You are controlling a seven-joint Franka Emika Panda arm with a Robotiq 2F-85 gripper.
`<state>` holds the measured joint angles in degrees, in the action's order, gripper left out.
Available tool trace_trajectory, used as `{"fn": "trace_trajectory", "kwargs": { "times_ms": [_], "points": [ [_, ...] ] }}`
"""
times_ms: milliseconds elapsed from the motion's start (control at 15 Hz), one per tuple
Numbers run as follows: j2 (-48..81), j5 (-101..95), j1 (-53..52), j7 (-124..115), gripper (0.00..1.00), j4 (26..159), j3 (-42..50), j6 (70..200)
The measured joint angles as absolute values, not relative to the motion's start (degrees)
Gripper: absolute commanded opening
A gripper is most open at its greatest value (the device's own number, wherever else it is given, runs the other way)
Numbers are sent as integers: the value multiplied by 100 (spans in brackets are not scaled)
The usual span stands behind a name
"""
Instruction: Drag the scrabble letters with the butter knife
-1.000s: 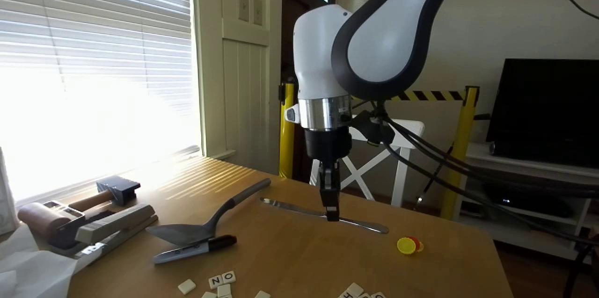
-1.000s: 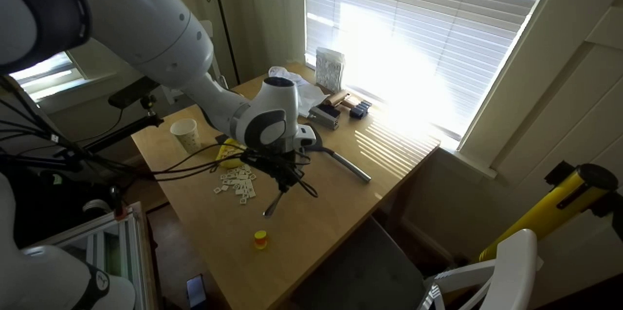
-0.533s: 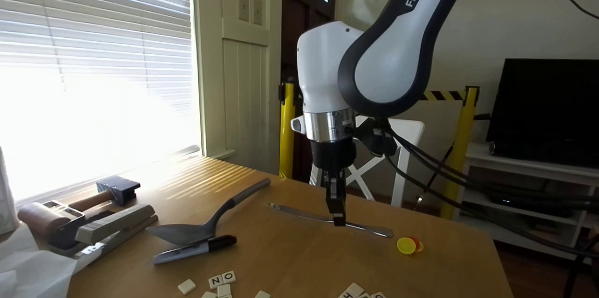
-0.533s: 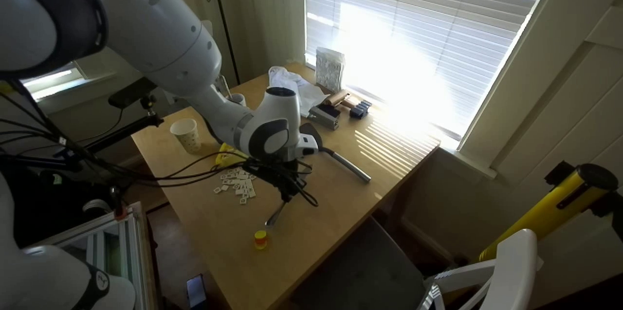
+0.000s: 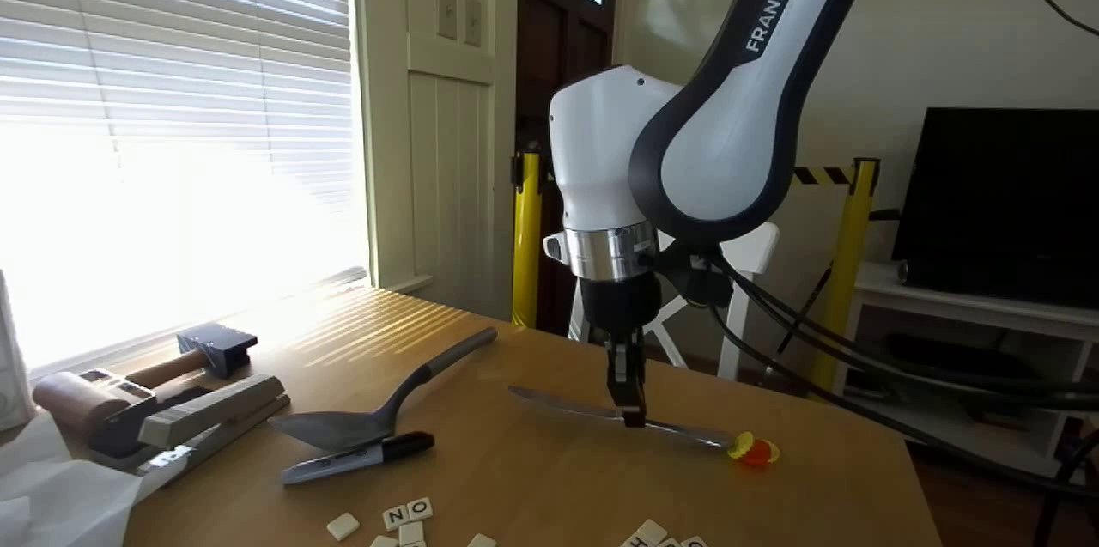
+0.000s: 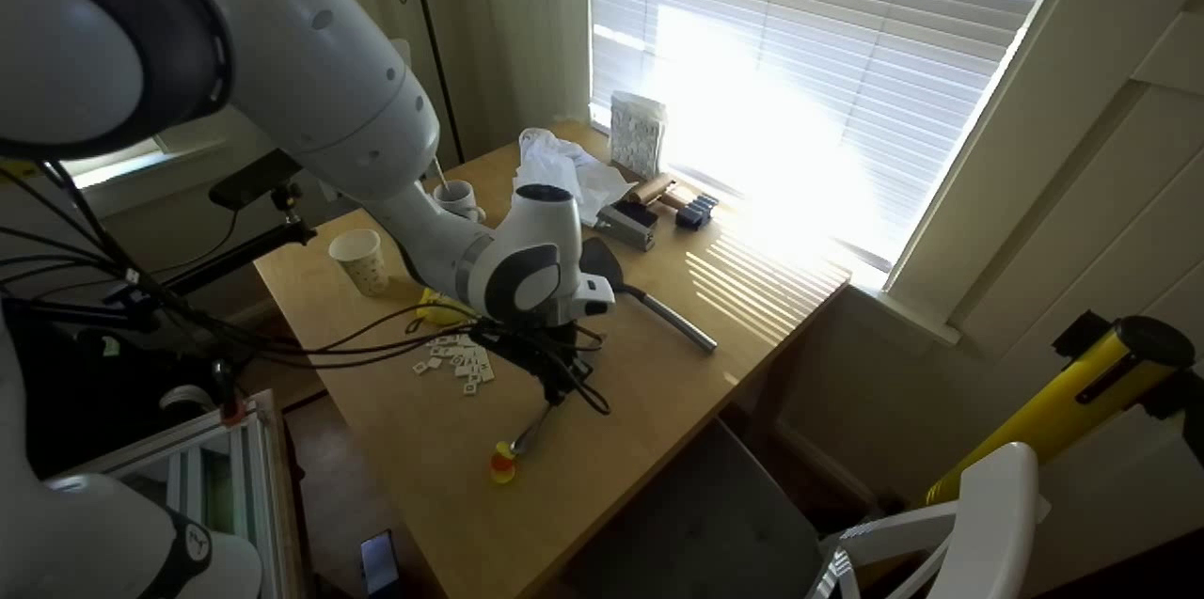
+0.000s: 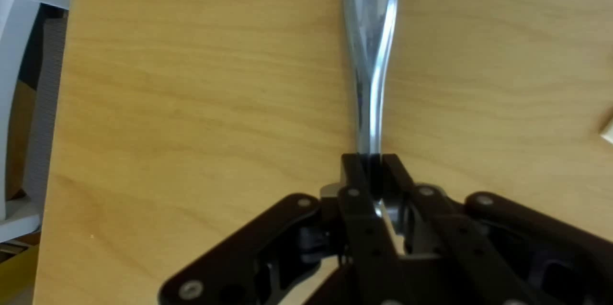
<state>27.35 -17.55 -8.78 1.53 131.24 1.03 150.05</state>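
My gripper (image 7: 370, 166) is shut on the butter knife (image 7: 371, 51), a slim silvery knife, gripped near its middle. In an exterior view the gripper (image 5: 634, 420) holds the knife (image 5: 562, 404) low over the table, its blade pointing left; I cannot tell whether it touches the wood. The handle end reaches a small yellow and orange disc (image 5: 755, 450), which also shows in an exterior view (image 6: 503, 465). The scrabble letters (image 6: 485, 373) lie scattered on the table away from the knife; some show at the bottom of an exterior view (image 5: 343, 525) and one at the wrist view's right edge (image 7: 608, 131).
A dark spatula (image 5: 343, 427), a marker (image 5: 343, 461), a stapler (image 5: 215, 418) and a hammer-like tool (image 5: 219, 348) lie on the table. A paper cup (image 6: 358, 262), a mug (image 6: 457, 199) and a yellow item (image 6: 435, 307) stand behind the letters. The table edge (image 7: 57, 118) runs at the wrist view's left.
My gripper has moved down with the knife, and to the right in an exterior view. The handle end has come to the disc, which has tipped or turned. The letters have not moved.
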Motion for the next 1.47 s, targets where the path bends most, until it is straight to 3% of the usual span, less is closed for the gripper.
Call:
{"fn": "trace_trajectory", "kwargs": {
  "times_ms": [467, 600, 1067, 1200, 1467],
  "points": [
    [2855, -1757, -909, 152, 4, 13082, 107, 15086],
    [2861, -1759, -920, 152, 41, 13076, 107, 15086],
    [2862, -1761, -929, 157, 90, 13012, 106, 15073],
    [2766, -1761, -930, 206, 99, 13005, 86, 14912],
    [2086, -1721, -796, 774, 100, 13062, -23, 14020]
  ]
}}
